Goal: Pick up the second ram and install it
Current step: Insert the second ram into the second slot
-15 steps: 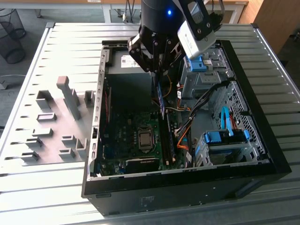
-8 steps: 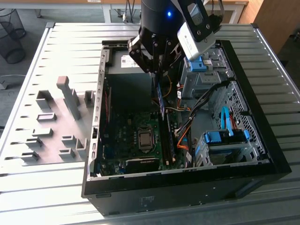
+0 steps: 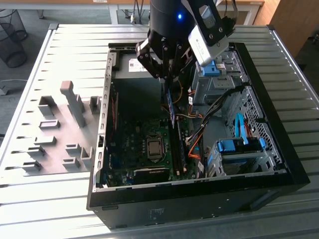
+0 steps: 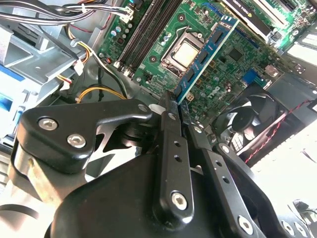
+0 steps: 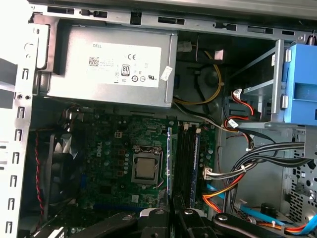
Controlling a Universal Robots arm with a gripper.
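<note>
Claw: gripper (image 4: 179, 115) closed tight on one end of the second ram (image 4: 207, 54), the stick hanging edge-down over the motherboard (image 5: 119, 153).
Stick's place: above the memory slots (image 5: 187, 158), beside the CPU socket (image 5: 147, 168) — not seated.
Risk: slightly skewed, it may miss its slot or snag the orange cables (image 3: 195, 142).
Surface: ribbed metal table (image 3: 60, 64); open computer case (image 3: 279, 164) on its side.
Room: wire bin (image 3: 12, 37) on the floor.
</note>
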